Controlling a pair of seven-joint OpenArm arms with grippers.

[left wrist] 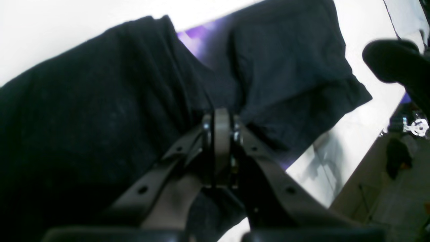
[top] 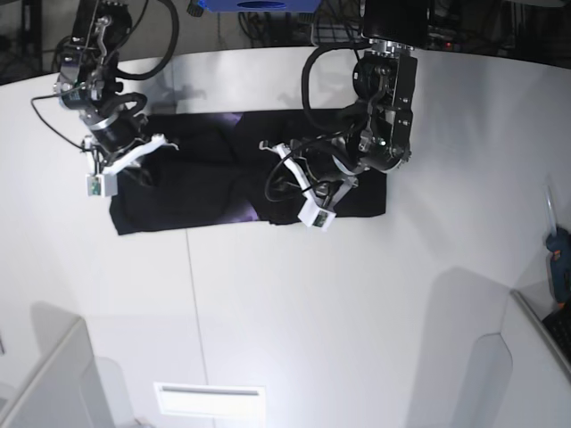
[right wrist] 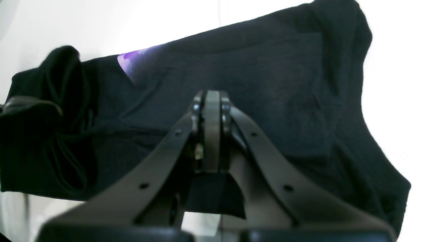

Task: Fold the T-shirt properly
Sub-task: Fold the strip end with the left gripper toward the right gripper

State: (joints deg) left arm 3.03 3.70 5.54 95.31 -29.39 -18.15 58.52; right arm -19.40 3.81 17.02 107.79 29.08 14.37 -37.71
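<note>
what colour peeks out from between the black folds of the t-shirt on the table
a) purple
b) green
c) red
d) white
a: a small purple patch shows along the upper edge of the black T-shirt in the right wrist view, and the left wrist view shows the same purple between two dark folds.

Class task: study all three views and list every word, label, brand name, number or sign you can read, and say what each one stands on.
None: no view shows readable text.
The large black cloth T-shirt shows only slivers of purple print, with no letters visible.
The small white tags near the left gripper and right gripper are too small to read.
The blue object at the top edge shows no legible marking.
</note>
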